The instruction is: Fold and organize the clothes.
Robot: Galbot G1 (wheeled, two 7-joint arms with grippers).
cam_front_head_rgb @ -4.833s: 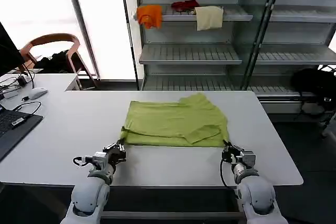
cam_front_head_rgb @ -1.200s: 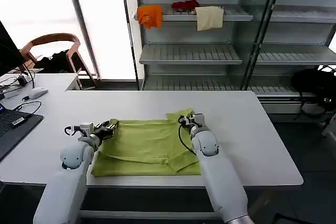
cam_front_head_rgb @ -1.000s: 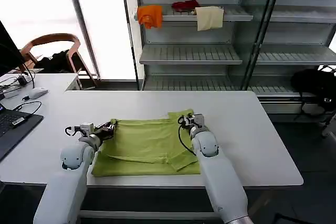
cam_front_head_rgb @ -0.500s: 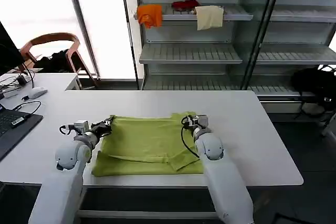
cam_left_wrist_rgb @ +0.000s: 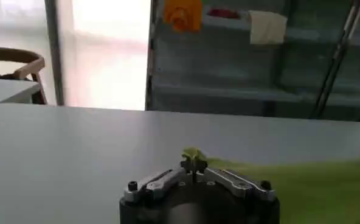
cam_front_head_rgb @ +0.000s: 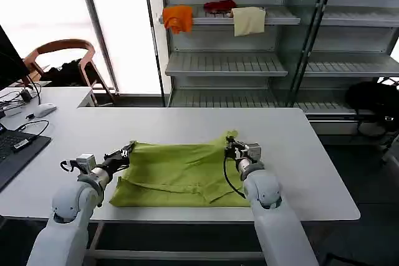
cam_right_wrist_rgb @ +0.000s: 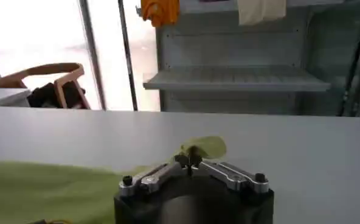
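Observation:
The lime yellow-green T-shirt (cam_front_head_rgb: pixel 181 175) lies folded on the white table (cam_front_head_rgb: pixel 299 166), toward its front edge. My left gripper (cam_front_head_rgb: pixel 128 152) is shut on the shirt's far left corner, and a tuft of green fabric (cam_left_wrist_rgb: pixel 193 154) sticks out past its closed jaws (cam_left_wrist_rgb: pixel 193 164). On the far right corner my right gripper (cam_front_head_rgb: pixel 230 147) is shut too, with a fold of cloth (cam_right_wrist_rgb: pixel 203 146) showing beyond the pinched fingertips (cam_right_wrist_rgb: pixel 188 162). Both held corners are raised slightly off the shirt's lower layer.
A laptop (cam_front_head_rgb: pixel 15 151), cables and a mouse (cam_front_head_rgb: pixel 43 111) sit at the table's left. Behind the table stand metal shelves (cam_front_head_rgb: pixel 224 63) holding an orange cloth (cam_front_head_rgb: pixel 177 18), a red cloth (cam_front_head_rgb: pixel 219 6) and a cream cloth (cam_front_head_rgb: pixel 248 20). A wooden chair (cam_front_head_rgb: pixel 62 51) is at the back left.
Both grippers first closed on the shirt's far corners. In the last second they have spread slightly outward and toward me, pulling the fabric flatter.

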